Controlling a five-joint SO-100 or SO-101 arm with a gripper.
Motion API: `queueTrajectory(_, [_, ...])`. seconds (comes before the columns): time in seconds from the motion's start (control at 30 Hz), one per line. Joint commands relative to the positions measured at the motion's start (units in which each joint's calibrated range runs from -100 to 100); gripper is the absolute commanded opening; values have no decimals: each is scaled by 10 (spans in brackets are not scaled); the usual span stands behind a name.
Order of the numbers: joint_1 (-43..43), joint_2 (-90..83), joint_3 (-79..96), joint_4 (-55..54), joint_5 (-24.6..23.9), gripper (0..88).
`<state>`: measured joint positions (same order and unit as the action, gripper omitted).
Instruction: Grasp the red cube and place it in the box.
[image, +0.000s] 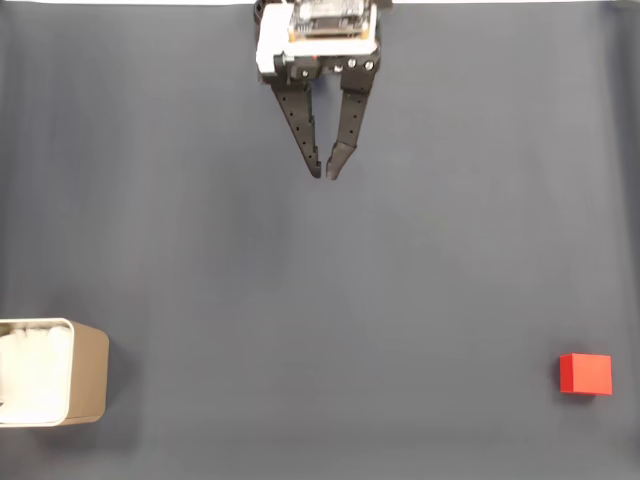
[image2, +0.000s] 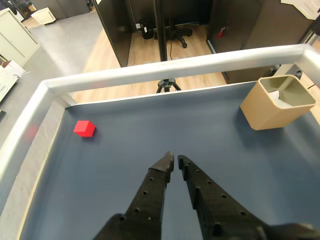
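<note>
Two black perforated fingers nearest in the wrist view, the gripper (image2: 175, 161) clenched to a thin slit at the tips and grasping nothing, hanging above the dark blue mat (image2: 165, 130). In the fixed view the same gripper (image: 325, 172) at top centre, pointing down the picture, tips almost touching, white and clear housing behind it.

Farther out in the wrist view, the red cube (image2: 84, 128) to the left, flat on the mat, close to the left side of the pale metal rail (image2: 165, 70), well apart from the fingertips. To the right and about as far, the box (image2: 277, 102), tan walls, pale rim, upright, open top; pale interior, no cube inside, contents otherwise hard to tell.

In the fixed view, sides swapped: the red cube (image: 585, 374) at lower right, the box (image: 85, 372) at lower left, cut by the edge, whitish inside. Cube and box well apart, at opposite sides of the mat (image: 320, 300).

Beyond the rail, wooden floor, a tripod, chair wheels.
</note>
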<state>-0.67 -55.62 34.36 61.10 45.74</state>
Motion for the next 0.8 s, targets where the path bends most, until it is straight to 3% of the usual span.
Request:
queueTrajectory(0.0, [-3,54,-97,17,12,0])
queueTrajectory(0.77, [-54,259,-280,53,51,0])
